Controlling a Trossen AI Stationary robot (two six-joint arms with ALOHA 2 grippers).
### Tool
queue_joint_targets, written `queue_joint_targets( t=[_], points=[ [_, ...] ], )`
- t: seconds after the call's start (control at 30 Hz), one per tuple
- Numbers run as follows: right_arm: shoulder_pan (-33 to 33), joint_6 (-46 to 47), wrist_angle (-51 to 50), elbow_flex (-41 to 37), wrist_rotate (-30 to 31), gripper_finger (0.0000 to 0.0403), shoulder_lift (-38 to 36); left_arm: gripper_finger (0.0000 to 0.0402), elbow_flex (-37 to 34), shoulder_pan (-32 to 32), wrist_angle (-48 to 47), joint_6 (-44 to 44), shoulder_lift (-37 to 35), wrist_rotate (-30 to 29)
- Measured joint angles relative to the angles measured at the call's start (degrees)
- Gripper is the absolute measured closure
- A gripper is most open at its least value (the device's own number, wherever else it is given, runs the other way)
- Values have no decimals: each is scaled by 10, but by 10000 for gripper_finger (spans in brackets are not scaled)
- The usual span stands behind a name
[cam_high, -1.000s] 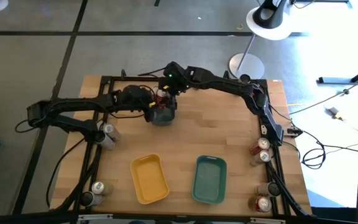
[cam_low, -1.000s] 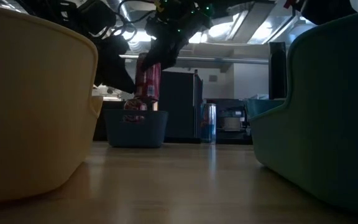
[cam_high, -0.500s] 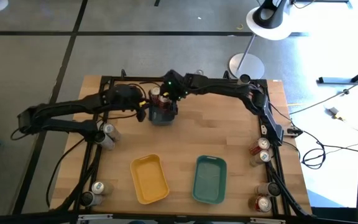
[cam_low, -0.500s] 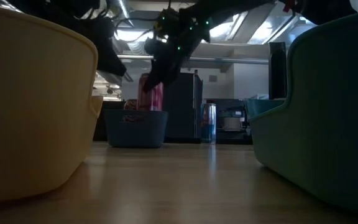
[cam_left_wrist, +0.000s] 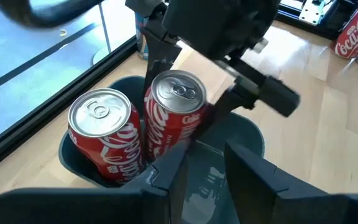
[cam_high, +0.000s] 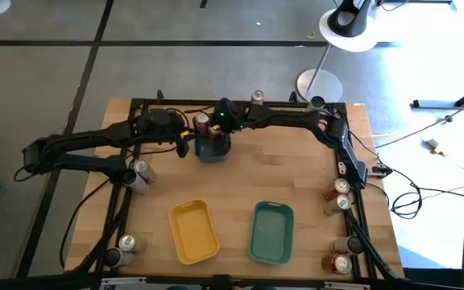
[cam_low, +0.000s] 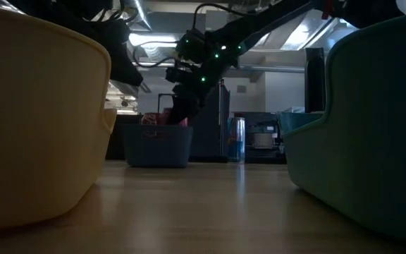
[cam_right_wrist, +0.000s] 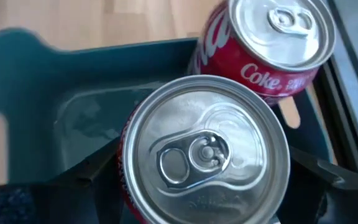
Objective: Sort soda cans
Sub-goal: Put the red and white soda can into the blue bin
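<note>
At the table's far edge, the dark blue tray (cam_high: 211,150) has one red can (cam_left_wrist: 104,137) in; right gripper (cam_left_wrist: 185,118) clamps a second (cam_left_wrist: 178,118), lowered beside it. Left gripper (cam_high: 185,145) idles beside the tray, narrow, empty. Remaining cans (cam_high: 338,193) unsorted at the table edges; yellow tray (cam_high: 193,232) and teal tray (cam_high: 271,233) empty.

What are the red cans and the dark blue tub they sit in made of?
The red cans look like thin metal: shiny silver tops with pull tabs, glossy red printed sides. The dark blue tub looks like smooth moulded plastic, with rounded walls and a slightly shiny floor. That is only by look.
</note>
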Motion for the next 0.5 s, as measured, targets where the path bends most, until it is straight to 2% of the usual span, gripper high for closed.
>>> queue_joint_targets(
  t=[0.2, 0.5],
  points=[
    [0, -14, 0, -4, 38, 104, 0, 302, 0, 0, 0, 2, 0, 0],
    [1, -21, 1, -4, 39, 40, 0, 302, 0, 0, 0, 11, 0, 0]
  ],
)
